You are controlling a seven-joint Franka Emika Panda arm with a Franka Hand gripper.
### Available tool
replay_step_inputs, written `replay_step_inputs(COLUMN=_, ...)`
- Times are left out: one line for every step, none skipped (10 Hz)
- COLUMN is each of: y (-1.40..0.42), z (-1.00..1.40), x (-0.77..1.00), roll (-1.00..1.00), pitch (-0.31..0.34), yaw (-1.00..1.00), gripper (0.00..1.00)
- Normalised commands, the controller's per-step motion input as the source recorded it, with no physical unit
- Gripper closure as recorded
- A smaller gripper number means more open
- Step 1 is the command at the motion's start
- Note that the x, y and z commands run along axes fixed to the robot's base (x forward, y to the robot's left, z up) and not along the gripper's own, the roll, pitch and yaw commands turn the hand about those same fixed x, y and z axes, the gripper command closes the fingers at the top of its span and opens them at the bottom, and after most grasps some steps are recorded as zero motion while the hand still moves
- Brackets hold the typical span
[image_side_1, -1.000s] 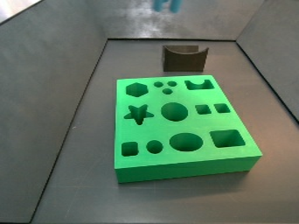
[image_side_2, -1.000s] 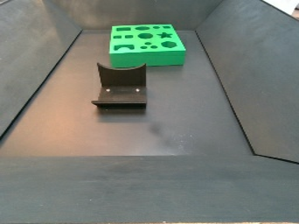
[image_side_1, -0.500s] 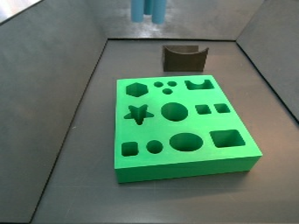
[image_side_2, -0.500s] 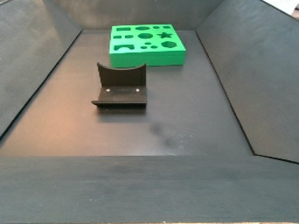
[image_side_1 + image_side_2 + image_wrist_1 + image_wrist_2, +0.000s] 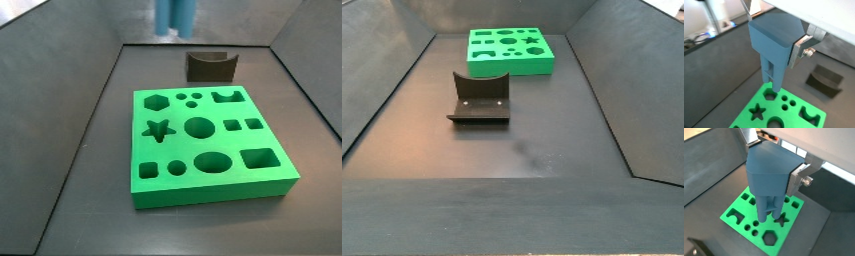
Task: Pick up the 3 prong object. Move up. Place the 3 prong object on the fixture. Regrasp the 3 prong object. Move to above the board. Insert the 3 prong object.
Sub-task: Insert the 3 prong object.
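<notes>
My gripper (image 5: 776, 35) is shut on the 3 prong object (image 5: 774, 45), a steel-blue piece with a flat, blocky top, its prongs hanging down. Silver fingers (image 5: 799, 50) press its two sides. Both wrist views show it high above the board (image 5: 793, 114), a bright green slab with shaped cut-outs; the same grip appears at gripper (image 5: 772, 165) over the board (image 5: 757, 220). In a side view only the prongs (image 5: 174, 15) show, at the top edge, beyond the board (image 5: 214, 195) and above the fixture (image 5: 210, 66). The gripper is out of frame in one side view.
The dark fixture (image 5: 478, 100) stands on the grey floor apart from the board (image 5: 510, 66), and shows beside the board in a wrist view as the fixture (image 5: 825, 80). Sloping grey walls (image 5: 80, 130) enclose the floor on all sides.
In the side view the blue prongs have come lower into the frame at the top edge and shifted a little sideways. Board and fixture have not moved.
</notes>
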Motion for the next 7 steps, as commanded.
replay_step_inputs(y=0.19, z=-0.44, x=0.38, roll=-0.04, pitch=0.0, yaw=-0.77, gripper=1.0)
replay_step_inputs(y=0.15, z=-0.51, x=0.31, roll=-0.03, pitch=0.0, yaw=-0.83, gripper=1.0)
replay_step_inputs(y=0.13, z=-0.58, x=0.24, roll=-0.03, pitch=0.0, yaw=-0.87, gripper=1.0)
replay_step_inputs(y=0.1, z=-0.58, x=0.22, roll=-0.04, pitch=0.0, yaw=-0.9, gripper=1.0)
replay_step_inputs(y=0.05, z=-0.58, x=0.18, roll=-0.06, pitch=0.0, yaw=-0.95, gripper=1.0)
replay_step_inputs(y=0.01, z=-0.62, x=0.1, roll=-0.06, pitch=0.0, yaw=-1.0, gripper=1.0)
replay_step_inputs(y=0.0, z=-0.58, x=0.0, roll=-0.04, pitch=0.0, yaw=-1.0, gripper=1.0)
